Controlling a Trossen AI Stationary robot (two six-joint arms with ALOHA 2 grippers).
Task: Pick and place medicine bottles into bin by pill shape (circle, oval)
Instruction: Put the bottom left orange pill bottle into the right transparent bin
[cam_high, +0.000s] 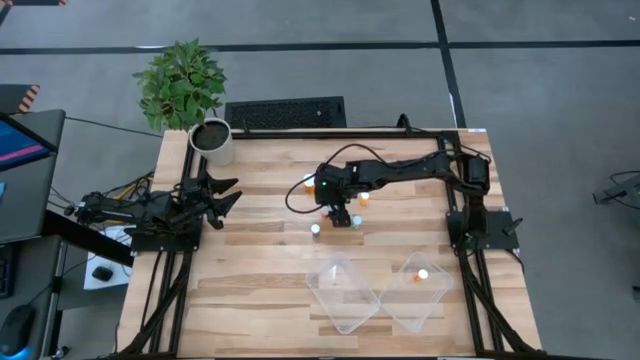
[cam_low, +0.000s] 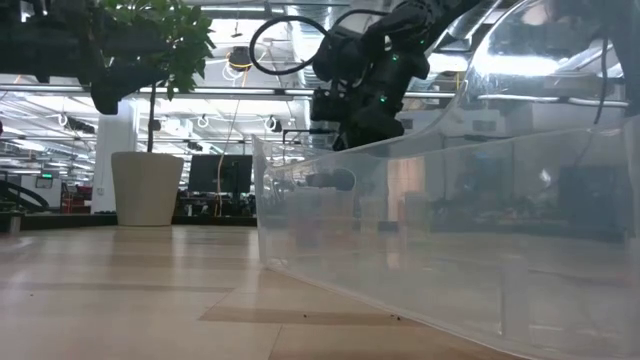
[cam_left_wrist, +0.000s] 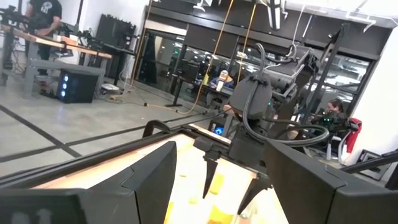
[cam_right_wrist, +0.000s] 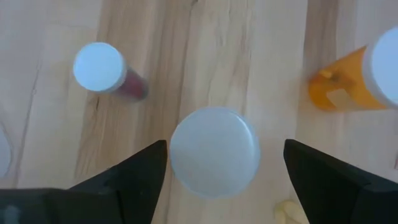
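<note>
right gripper (cam_right_wrist: 214, 163) over a bottle (cam_right_wrist: 214, 151)
jaws spread, straddling its cap to grasp; left gripper (cam_high: 228, 195) waits released at tabletop (cam_high: 260, 290) edge.

Grey floor (cam_high: 560, 120) with dark lines, possibly an office beyond glass partitions (cam_left_wrist: 186, 62).

Showing pale, matt wood planks with visible grain across the counter (cam_right_wrist: 205, 56). Sitting between the fingers of the right gripper (cam_right_wrist: 214, 165): a smooth, matt white plastic cap (cam_right_wrist: 214, 151). Lying to one side of that gripper, a translucent orange plastic bottle (cam_right_wrist: 348, 84), faintly glossy; to the other side, a dark-bodied bottle (cam_right_wrist: 106, 71) with a matt white cap. Looking matt black and hard, the gripper fingers (cam_right_wrist: 130, 174). Gleaming clear and glossy, the plastic bins (cam_high: 345, 290).
</note>
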